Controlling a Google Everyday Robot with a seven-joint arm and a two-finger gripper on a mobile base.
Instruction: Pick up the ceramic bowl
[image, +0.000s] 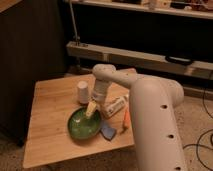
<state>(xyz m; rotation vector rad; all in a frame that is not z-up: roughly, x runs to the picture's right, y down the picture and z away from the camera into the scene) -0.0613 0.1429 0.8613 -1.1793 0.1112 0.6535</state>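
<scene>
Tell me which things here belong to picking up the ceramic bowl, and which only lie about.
Belong to the job:
- wide glossy green ceramic bowl
- gripper, at the bowl's far-right rim

Only lying about:
- small white upturned cup
- white packet
- blue sponge
- orange stick
</scene>
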